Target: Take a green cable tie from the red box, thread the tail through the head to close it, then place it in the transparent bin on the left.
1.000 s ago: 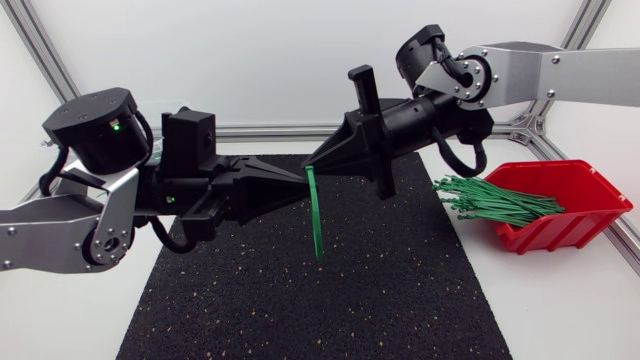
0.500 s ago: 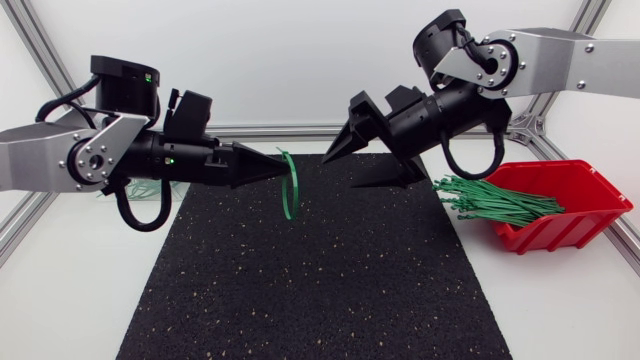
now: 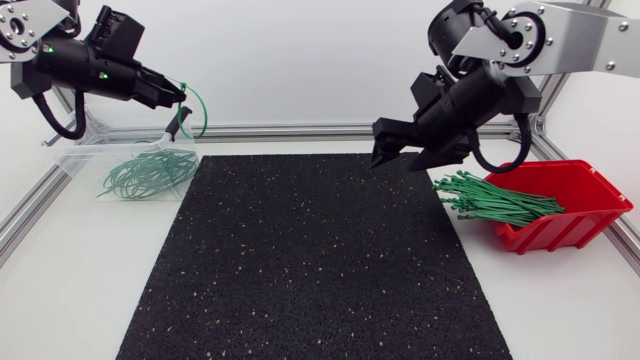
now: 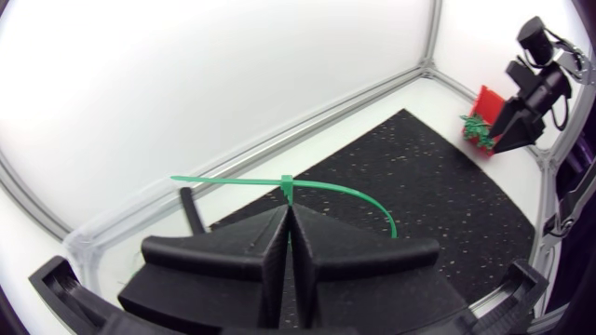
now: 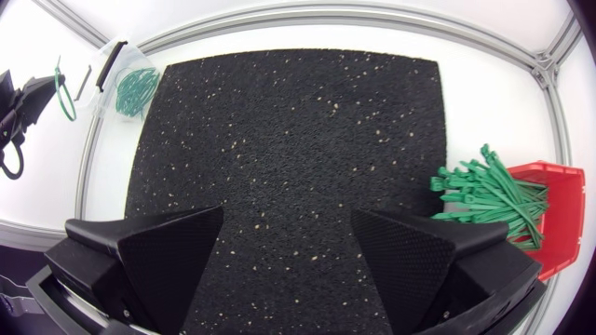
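My left claw (image 3: 181,98) is clamped on 1 looped green cable tie (image 3: 198,108), raised close to the transparent bin (image 3: 78,158) of finished ties (image 3: 150,172). My right claw (image 3: 397,157) hangs with fingers apart near the red box (image 3: 585,205).

two hands (image 3: 183,97) (image 3: 397,160), one red box (image 3: 570,228), one bin (image 3: 72,158)

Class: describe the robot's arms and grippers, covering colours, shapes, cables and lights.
The right arm and left arm have silver-grey links and black joints, with looping black cables. The left arm shows small green lights. The matte black left gripper and right gripper each have two broad wedge-shaped fingers.
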